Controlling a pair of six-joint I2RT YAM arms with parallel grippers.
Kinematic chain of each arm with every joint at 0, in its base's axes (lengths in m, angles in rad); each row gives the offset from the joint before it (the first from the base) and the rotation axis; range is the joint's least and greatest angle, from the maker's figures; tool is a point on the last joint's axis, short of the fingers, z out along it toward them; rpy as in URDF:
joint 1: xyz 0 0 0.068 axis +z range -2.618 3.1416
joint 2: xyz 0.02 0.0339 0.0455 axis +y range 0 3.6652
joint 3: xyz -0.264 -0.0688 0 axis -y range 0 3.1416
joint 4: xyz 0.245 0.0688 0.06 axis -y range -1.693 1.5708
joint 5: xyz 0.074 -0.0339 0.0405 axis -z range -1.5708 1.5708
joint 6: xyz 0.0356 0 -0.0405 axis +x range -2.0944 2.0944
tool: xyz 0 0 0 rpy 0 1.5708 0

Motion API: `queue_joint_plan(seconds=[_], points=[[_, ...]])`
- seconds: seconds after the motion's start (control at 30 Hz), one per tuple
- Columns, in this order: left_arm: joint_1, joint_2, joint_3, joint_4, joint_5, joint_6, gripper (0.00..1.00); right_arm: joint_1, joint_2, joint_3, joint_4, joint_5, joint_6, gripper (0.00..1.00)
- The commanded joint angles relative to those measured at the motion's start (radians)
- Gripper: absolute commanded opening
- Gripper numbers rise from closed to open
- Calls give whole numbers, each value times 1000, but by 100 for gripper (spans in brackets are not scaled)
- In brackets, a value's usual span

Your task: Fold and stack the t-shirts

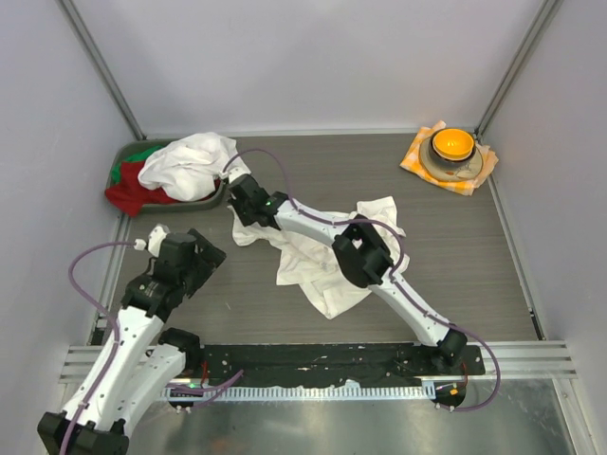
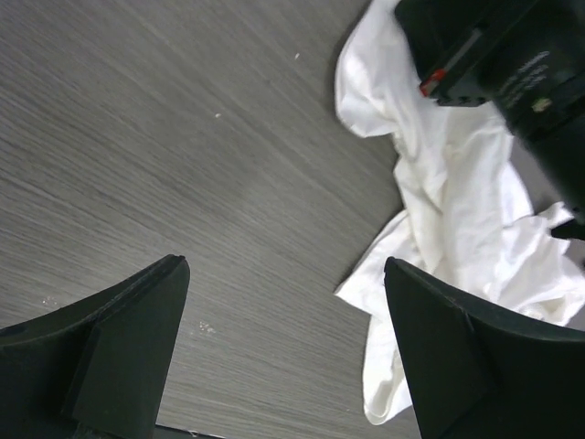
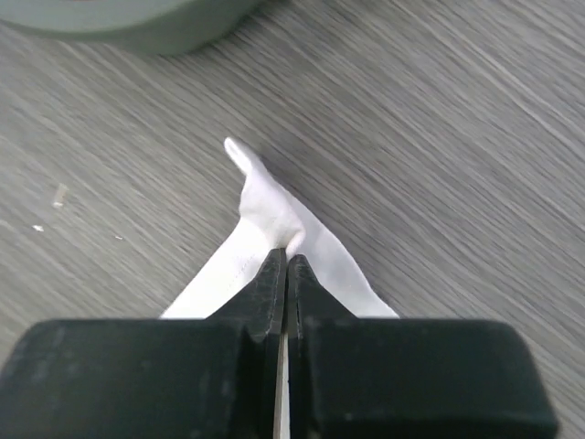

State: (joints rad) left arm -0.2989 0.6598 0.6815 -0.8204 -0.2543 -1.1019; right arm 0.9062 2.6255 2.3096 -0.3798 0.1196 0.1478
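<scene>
At lower left of the overhead view, the left pincer (image 2: 283,274) hangs over the bare grey bench (image 1: 474,256), its jaws wide apart and holding nothing. Mid-frame, a crumpled white t-shirt (image 1: 322,275) lies on the bench. The right pincer (image 3: 286,265) is clamped tight on a pinched-up fold at the shirt's upper-left edge. Beyond, at upper left, a grey-green bin (image 1: 211,200) holds a second white t-shirt (image 1: 185,163) heaped over red and green garments (image 1: 128,194). At upper right, a dark bowl (image 1: 452,144) with an orange bowl inside sits on a checked cloth (image 1: 411,156).
</scene>
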Motion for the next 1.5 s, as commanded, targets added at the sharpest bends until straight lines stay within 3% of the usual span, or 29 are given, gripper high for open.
queue_joint_plan(seconds=[0.0, 0.17, 0.43, 0.67, 0.77, 0.9, 1.17, 1.3, 1.47], points=[[1, 37, -72, 183, 69, 46, 92, -9, -140, -96, 39, 207, -51, 1], [-5, 173, -88, 349, 213, 92, 90, -64, -372, -228, 94, 316, -57, 1], [-179, 444, -13, 542, 239, 91, 89, -188, -658, -407, 90, 478, -82, 1], [-298, 676, 90, 604, 240, 77, 89, -282, -829, -590, 114, 578, -99, 1], [-342, 754, 118, 618, 247, 60, 89, -305, -860, -639, 116, 598, -97, 1], [-387, 811, 136, 598, 238, 34, 82, -313, -892, -680, 116, 592, -80, 1], [-434, 793, 130, 495, 156, 33, 73, -311, -911, -733, 114, 571, -37, 1], [-436, 791, 116, 477, 141, 34, 57, -311, -914, -746, 114, 562, -25, 1], [-444, 820, 93, 474, 116, 30, 53, -311, -923, -757, 113, 555, -17, 1]])
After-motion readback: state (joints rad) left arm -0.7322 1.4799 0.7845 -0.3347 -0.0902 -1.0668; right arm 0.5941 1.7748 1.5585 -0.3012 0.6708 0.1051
